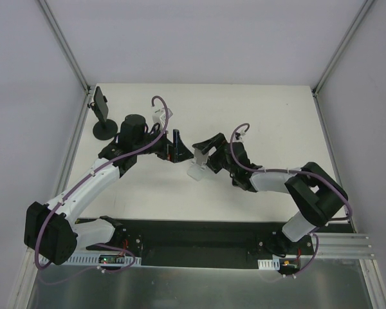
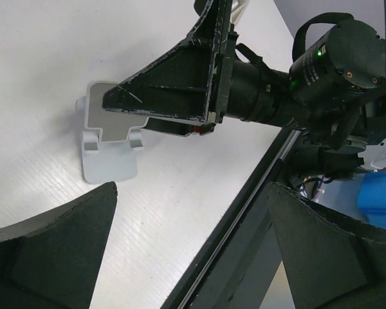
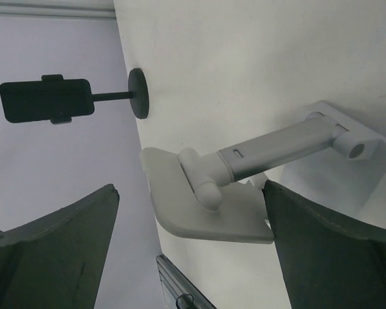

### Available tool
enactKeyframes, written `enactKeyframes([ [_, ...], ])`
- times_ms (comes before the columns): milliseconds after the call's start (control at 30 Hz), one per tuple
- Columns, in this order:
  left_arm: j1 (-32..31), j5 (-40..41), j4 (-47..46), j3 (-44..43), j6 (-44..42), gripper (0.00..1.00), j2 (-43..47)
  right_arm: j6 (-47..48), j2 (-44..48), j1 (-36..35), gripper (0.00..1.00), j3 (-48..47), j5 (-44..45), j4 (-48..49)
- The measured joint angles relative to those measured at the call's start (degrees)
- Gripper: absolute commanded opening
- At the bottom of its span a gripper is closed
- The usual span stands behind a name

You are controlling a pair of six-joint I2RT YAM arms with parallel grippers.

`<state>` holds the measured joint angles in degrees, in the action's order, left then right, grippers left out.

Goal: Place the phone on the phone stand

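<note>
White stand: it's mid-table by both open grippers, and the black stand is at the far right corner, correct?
No. The black stand is at the far left corner, as the top view shows. The white stand is mid-table by the open left gripper and right gripper.

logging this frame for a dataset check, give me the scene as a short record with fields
black rectangular phone: in the clamp of the black round-based pole stand, far left corner of the white table
white plastic hinged-arm stand: on the table near its centre, holding nothing
left gripper: open, empty, near the table's centre
right gripper: open, empty, pointed at the white stand
</note>
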<state>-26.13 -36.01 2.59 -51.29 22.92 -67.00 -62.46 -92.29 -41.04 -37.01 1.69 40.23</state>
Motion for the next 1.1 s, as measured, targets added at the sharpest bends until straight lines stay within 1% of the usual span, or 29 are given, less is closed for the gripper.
enactKeyframes([
  [67,0.00,0.00,0.04,0.00,0.00,0.99,0.02,-0.33,1.22,-0.46,0.97,0.66,2.10,-1.03],
  [200,0.00,-0.02,0.35,0.00,0.00,0.99,0.31,1.40,6.34,-0.52,0.97,0.81,6.64,-7.34],
  [367,0.00,-0.02,0.31,-0.02,0.02,0.99,0.96,5.99,15.69,-0.52,0.97,-0.46,12.70,-19.19],
  [467,0.00,-0.02,0.35,-0.02,0.04,0.98,0.96,8.98,20.50,-0.61,0.97,-0.55,14.34,-23.61],
  [533,0.00,-0.07,0.33,-0.02,0.09,0.98,0.96,13.14,22.32,-1.51,0.99,-0.55,14.47,-25.49],
  [633,0.00,-0.22,0.33,-0.02,0.17,0.98,0.96,21.09,22.43,-4.55,0.93,-0.74,12.81,-27.85],
  [667,0.00,-0.35,0.33,-0.02,0.20,0.98,1.01,23.91,22.05,-5.62,0.88,-0.74,11.89,-28.81],
  [733,0.00,-0.68,0.35,-0.02,0.20,0.98,1.14,28.61,21.22,-7.32,0.85,-0.74,10.05,-30.56],
  [767,0.00,-0.74,0.37,-0.02,0.20,0.98,1.31,30.18,21.00,-7.67,0.81,-0.74,9.75,-31.34],
  [800,0.00,-0.74,0.37,-0.02,0.20,0.98,1.51,31.61,20.90,-7.78,0.81,-0.79,9.73,-32.52],
  [933,0.00,-0.22,0.42,-0.09,0.74,0.99,2.32,33.03,20.63,-7.78,0.81,-1.51,10.93,-36.44],
  [1000,0.00,1.01,1.05,-0.52,2.93,0.98,2.38,32.85,19.32,-8.09,0.81,-2.67,11.34,-37.57],
  [1100,0.00,5.11,3.63,-2.86,7.85,0.98,2.38,32.11,15.58,-9.40,0.80,-5.84,12.44,-39.63],
])
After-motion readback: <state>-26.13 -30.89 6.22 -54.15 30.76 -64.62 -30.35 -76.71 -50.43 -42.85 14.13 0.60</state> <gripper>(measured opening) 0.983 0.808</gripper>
